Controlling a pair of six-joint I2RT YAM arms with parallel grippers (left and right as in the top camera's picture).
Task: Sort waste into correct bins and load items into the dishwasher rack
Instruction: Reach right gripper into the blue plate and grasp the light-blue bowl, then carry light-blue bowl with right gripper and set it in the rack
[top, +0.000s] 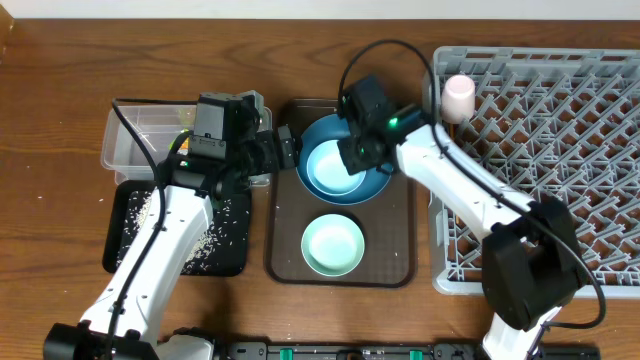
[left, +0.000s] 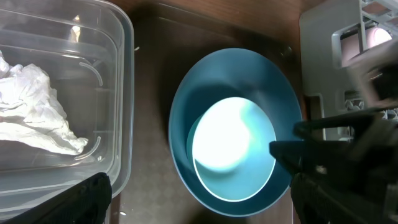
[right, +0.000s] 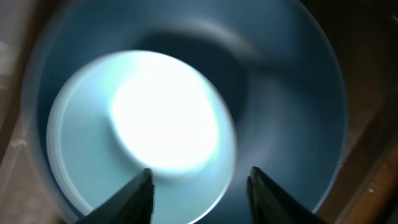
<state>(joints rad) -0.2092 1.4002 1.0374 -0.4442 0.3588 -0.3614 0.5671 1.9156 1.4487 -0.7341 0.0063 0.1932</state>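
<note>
While the right fingers (right: 138, 198) stand spread, the light blue bowl (right: 155, 124) lies partly between their tips.

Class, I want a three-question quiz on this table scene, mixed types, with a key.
1. True or false: the pink cup is in the dishwasher rack.
2. Which lies in the clear tub? A) rice B) crumpled tissue C) chopsticks
3. Fill in: the open right pincer hovers over the light blue bowl, which sits in the blue ____.
Key: 1 true; 2 B; 3 bowl.
</note>
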